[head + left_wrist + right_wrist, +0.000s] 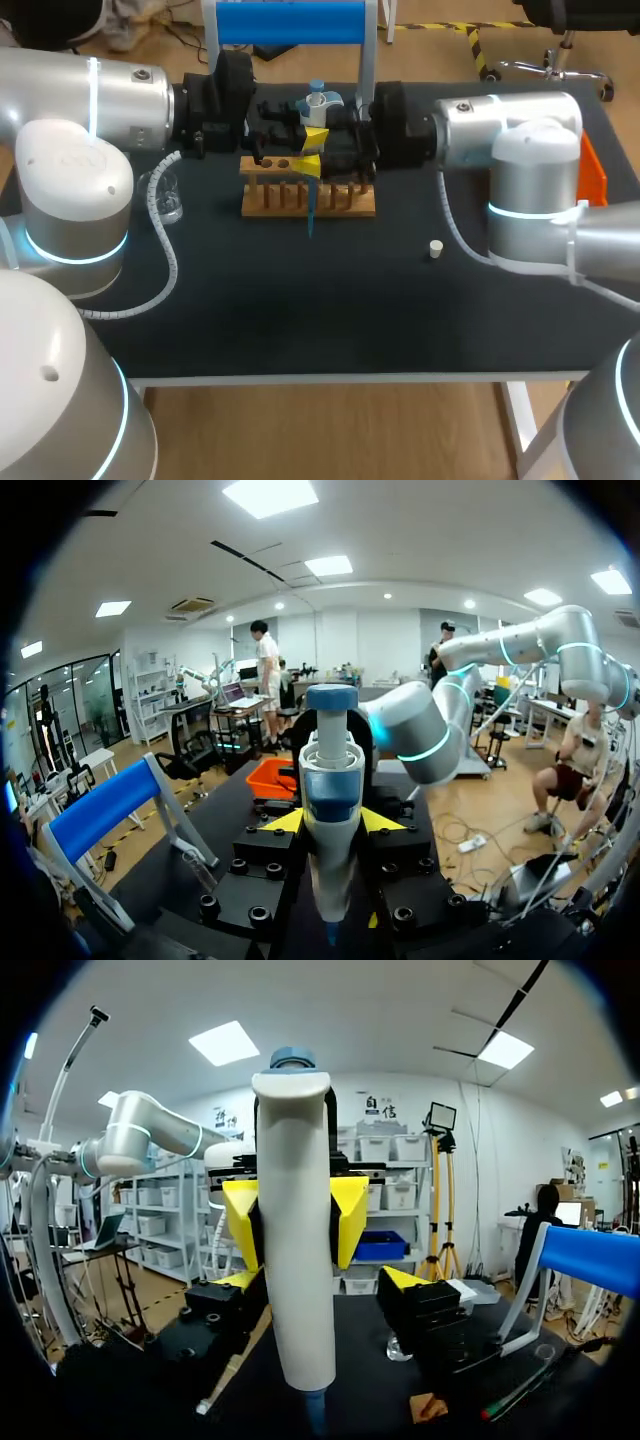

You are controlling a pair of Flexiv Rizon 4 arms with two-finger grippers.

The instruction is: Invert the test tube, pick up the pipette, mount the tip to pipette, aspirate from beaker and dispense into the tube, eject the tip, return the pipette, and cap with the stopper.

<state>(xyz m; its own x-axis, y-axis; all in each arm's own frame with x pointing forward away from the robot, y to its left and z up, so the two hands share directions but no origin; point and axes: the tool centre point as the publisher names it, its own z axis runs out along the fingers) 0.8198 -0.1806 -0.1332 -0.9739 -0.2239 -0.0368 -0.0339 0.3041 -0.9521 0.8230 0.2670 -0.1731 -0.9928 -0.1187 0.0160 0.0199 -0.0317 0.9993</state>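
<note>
The pipette (pixel 318 102) stands upright in the upper middle of the head view, just above the wooden rack (pixel 262 205). Its body is pale off-white with a curved finger rest near the top. It has a blue push-button on its head and a thin blue tip (pixel 311 215) on its lower end. That tip hangs down across the front of the rack.

The left gripper (pixel 331 821) comes in from the upper left of the head view and is clamped on the pipette's body. In the left wrist view its two yellow tips press against the barrel from either side. In the right wrist view the same yellow fingers (pixel 242 1222) hug the barrel on both sides.

The right gripper (pixel 320 1282) comes in from the upper right with its jaws spread wide. The pipette stands between them, close to one finger, with a clear gap to the other, so this gripper has no hold on it.

A clear glass beaker (pixel 167 197) sits at the middle left of the head view, left of the rack. A small white stopper (pixel 435 248) lies right of centre on the dark table (pixel 300 320), well apart from the rack.
</note>
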